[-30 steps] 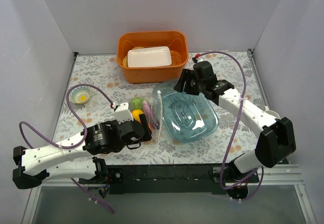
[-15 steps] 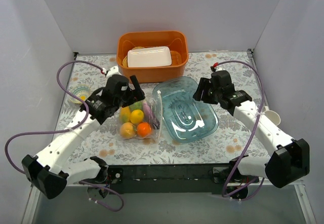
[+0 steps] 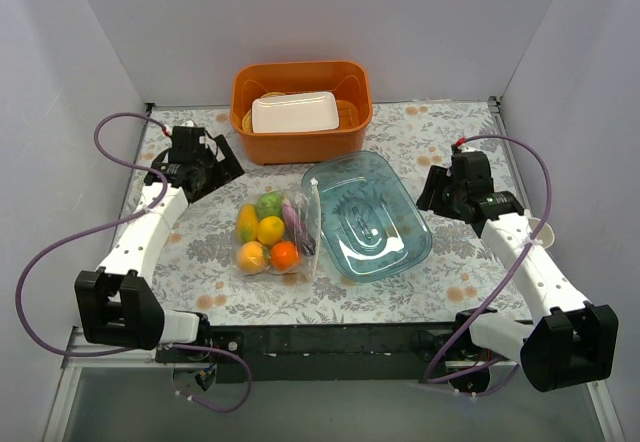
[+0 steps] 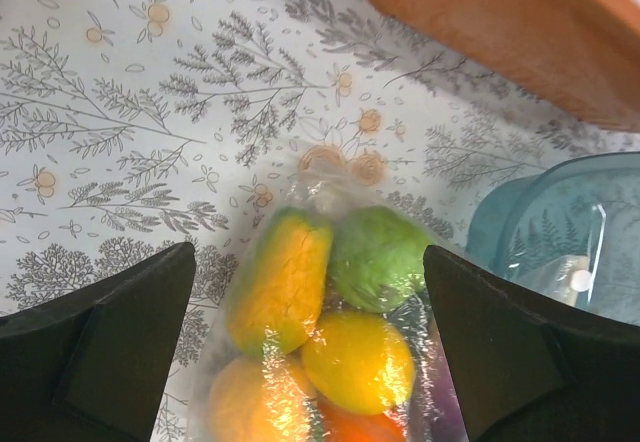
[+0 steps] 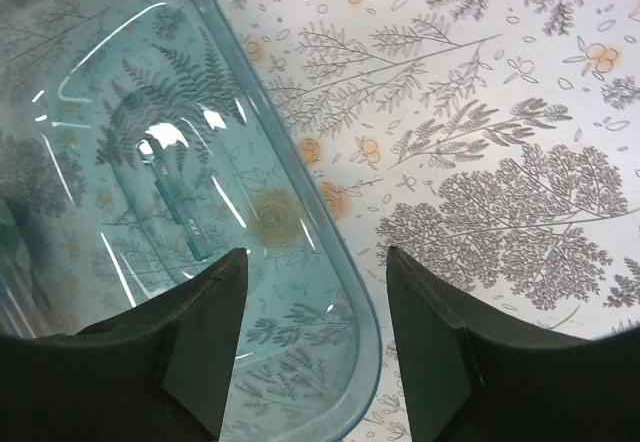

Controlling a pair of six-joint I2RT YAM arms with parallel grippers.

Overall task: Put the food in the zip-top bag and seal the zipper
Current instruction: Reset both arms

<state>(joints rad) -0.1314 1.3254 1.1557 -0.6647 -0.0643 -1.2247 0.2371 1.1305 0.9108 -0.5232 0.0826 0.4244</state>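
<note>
Left gripper (image 3: pixel 222 162) reads spread and empty to me, back-left of the zip-top bag (image 4: pixel 325 177). Food (image 3: pixel 270 230) sits inside it, zipper (image 3: pixel 314 217) on its right edge, just beside the blue tray (image 3: pixel 375 224). Right gripper (image 3: pixel 430 190) spread too, at the tray's right rim.

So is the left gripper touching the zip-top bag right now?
Apart. The top view shows the left gripper up near the orange bin, jaws open, with bare patterned tablecloth between it and the zip-top bag.

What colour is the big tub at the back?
The tub is orange, clearest in the top external view.
</note>
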